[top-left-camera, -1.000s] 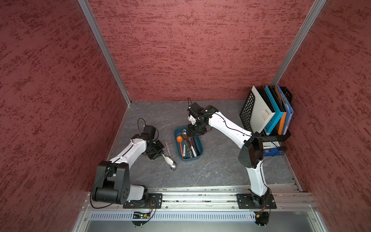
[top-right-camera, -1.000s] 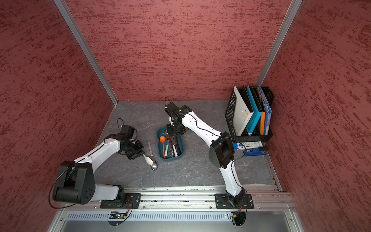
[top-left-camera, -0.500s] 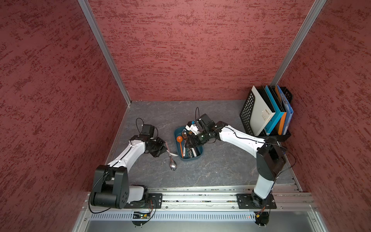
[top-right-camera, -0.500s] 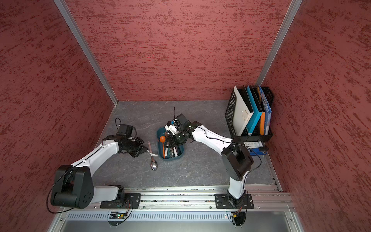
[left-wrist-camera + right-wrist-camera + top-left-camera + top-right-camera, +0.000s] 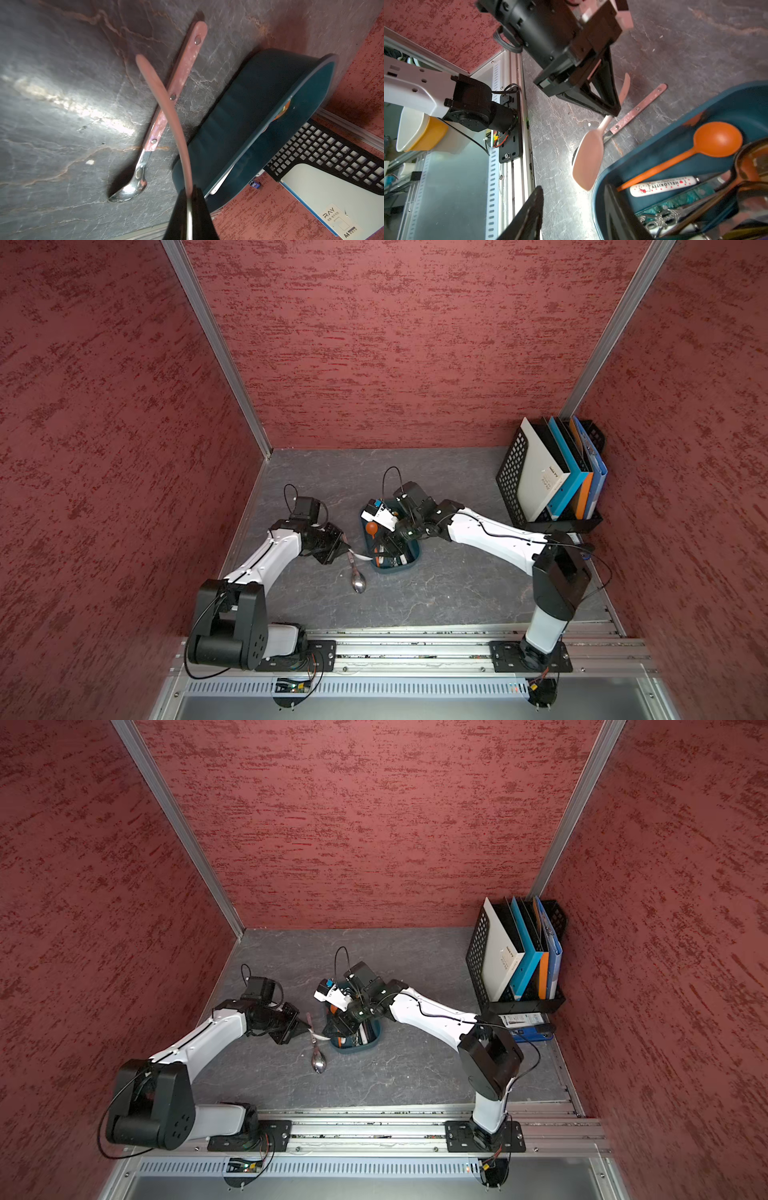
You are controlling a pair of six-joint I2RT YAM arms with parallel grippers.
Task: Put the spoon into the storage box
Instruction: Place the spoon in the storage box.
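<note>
Seen from above, the left end effector point(image 5: 345, 551) grips the white spoon point(image 5: 363, 557) by its handle, its bowl pointing to 3 o'clock, just beside the storage box point(image 5: 395, 569) rim.

**Inventory by kind.**
- Robot arms: two, each with one hand, the left hand point(image 5: 345, 549) and the right hand point(image 5: 388, 544).
- Storage box point(image 5: 239, 128): one.
- Spoons outside the box: two, a pale spoon point(image 5: 588, 158) and a metal spoon point(image 5: 358, 578).
- Utensils told apart inside the box: three, an orange spoon point(image 5: 716, 141), a white printed handle point(image 5: 662, 186) and a brown translucent utensil point(image 5: 737, 166). The rest are too crowded to count.
- Black mesh file rack point(image 5: 509, 472): one, holding at least four folders point(image 5: 565, 485).
- Flat blue box point(image 5: 525, 1025): one.
- Tabletop point(image 5: 457, 593): one.
</note>
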